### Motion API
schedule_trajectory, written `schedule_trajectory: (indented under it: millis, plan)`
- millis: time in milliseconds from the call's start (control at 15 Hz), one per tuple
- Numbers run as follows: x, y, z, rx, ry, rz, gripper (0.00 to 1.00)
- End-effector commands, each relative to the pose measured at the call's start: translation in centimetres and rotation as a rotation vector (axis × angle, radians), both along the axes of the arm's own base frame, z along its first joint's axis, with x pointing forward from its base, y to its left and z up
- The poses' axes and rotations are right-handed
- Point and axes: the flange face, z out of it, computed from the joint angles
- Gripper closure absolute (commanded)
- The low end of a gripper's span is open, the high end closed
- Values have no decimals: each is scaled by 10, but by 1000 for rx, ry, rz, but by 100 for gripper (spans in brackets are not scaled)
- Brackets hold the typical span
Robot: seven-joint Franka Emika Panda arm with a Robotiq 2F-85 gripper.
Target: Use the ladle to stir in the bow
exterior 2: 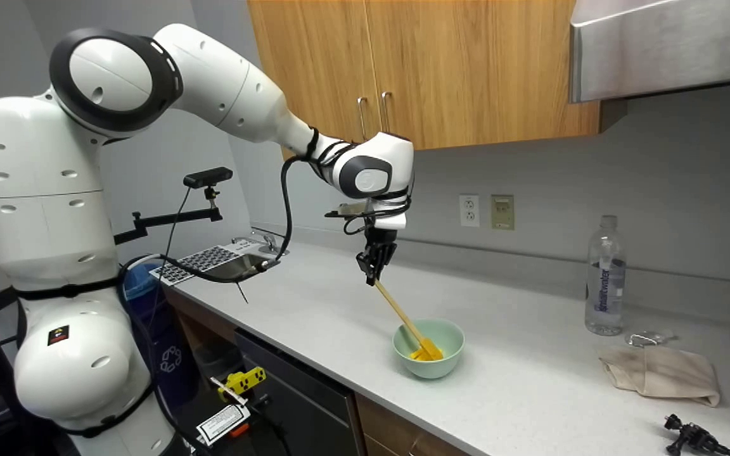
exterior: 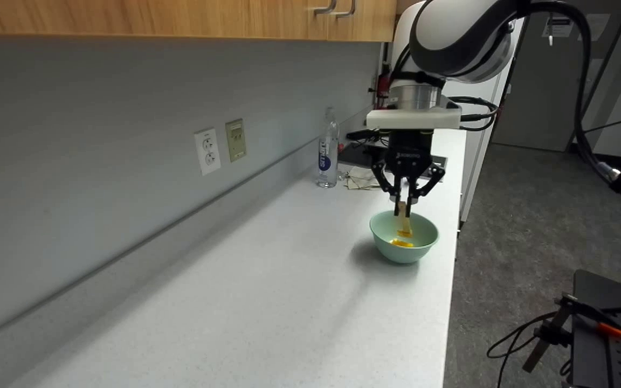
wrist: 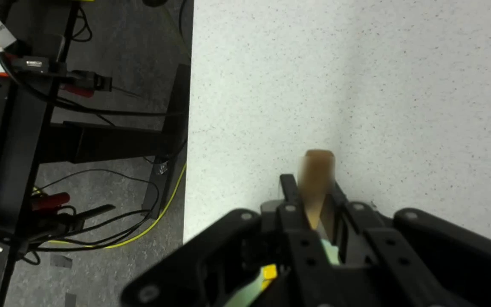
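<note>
The claw point(exterior: 402, 210) pinches the ladle point(exterior 2: 403, 315), its yellow end inside the bowl point(exterior: 403, 256). In an exterior view, a bottle point(exterior: 328, 153) stands farther away, to the left.

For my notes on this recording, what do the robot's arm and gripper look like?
The arm is white with rounded segments, dark grey joint rings, black straps and a small black label showing red. A thick black cable loops beside it. The gripper is black, with angular linkages, two slim fingers and small pale lettering.
</note>
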Motion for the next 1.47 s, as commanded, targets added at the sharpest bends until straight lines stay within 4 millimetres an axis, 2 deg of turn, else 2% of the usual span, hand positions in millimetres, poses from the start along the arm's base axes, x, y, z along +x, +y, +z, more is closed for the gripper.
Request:
schedule_trajectory:
  millis: [0,533,733,1133,1400]
  plan:
    - [7,-30,0,90,-30,-37,96]
    - [9,-84,-10,285,-133,-91,96]
    - [6,-94,-16,407,-126,-132,96]
    - [0,-111,-10,584,-105,-178,96]
    - [-2,-124,-6,588,-93,-202,96]
